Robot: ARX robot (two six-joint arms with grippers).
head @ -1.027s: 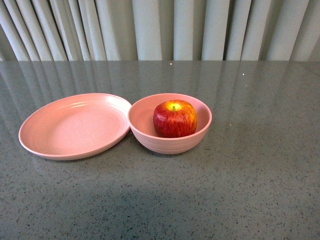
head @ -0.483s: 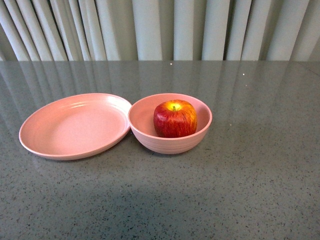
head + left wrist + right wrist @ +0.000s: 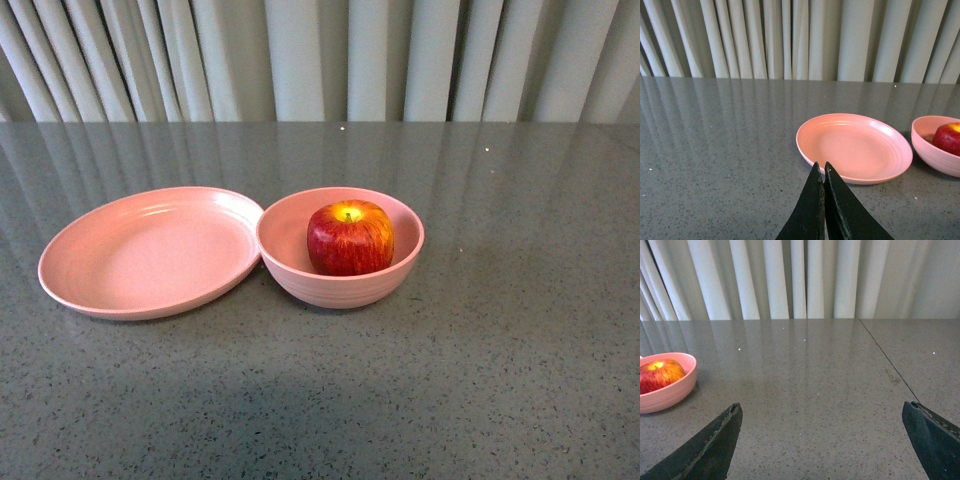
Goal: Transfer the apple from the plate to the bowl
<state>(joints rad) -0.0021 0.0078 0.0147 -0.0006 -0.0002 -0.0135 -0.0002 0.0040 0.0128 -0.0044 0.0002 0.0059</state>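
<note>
The bowl (image 3: 340, 246) hides the lower part of the apple (image 3: 350, 237). The left gripper (image 3: 823, 172) is closed and empty; the right gripper (image 3: 822, 417) gapes wide near the table.

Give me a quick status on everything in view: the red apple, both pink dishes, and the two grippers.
Round red apple with yellow stem patch: upright, sitting inside the bowl.
Deep round pink bowl: upright on the table, holding the apple.
Shallow pink plate: empty, flat on the table, its rim right against the bowl.
Left gripper: shut, holding nothing, short of the plate.
Right gripper: open wide, empty, off to the side of the bowl.
</note>
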